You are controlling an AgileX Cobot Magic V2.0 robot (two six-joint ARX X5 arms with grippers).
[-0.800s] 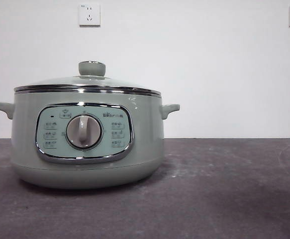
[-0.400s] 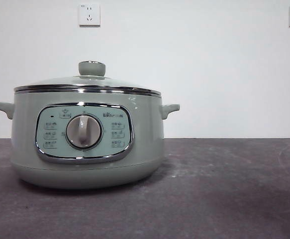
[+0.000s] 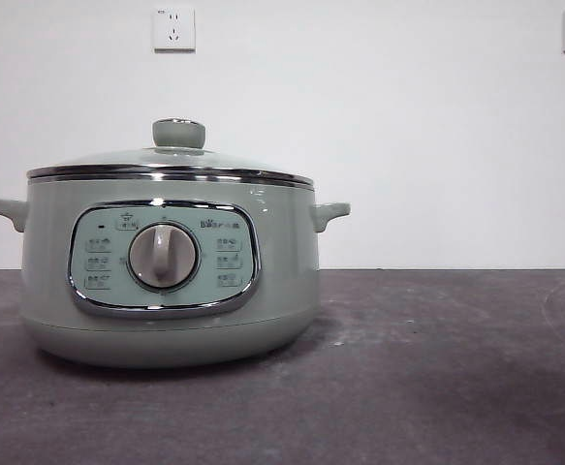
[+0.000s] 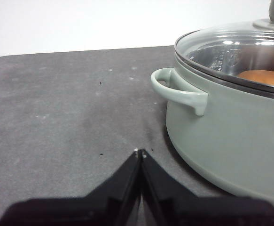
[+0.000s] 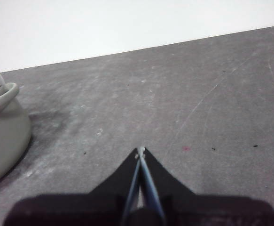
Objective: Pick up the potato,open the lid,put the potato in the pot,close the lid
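The sage-green pot (image 3: 171, 266) stands on the dark table with its glass lid (image 3: 171, 160) seated on the rim and the knob (image 3: 178, 133) on top. Through the lid (image 4: 235, 49) in the left wrist view an orange-brown potato (image 4: 263, 77) lies inside the pot (image 4: 230, 132). My left gripper (image 4: 140, 151) is shut and empty, low over the table beside the pot's side handle (image 4: 176, 89). My right gripper (image 5: 140, 149) is shut and empty over bare table, with the pot's other handle (image 5: 0, 96) off to one side. Neither arm shows in the front view.
The dark grey table (image 3: 437, 368) stretches to the right of the pot in the front view. A white wall with two sockets (image 3: 173, 27) stands behind it.
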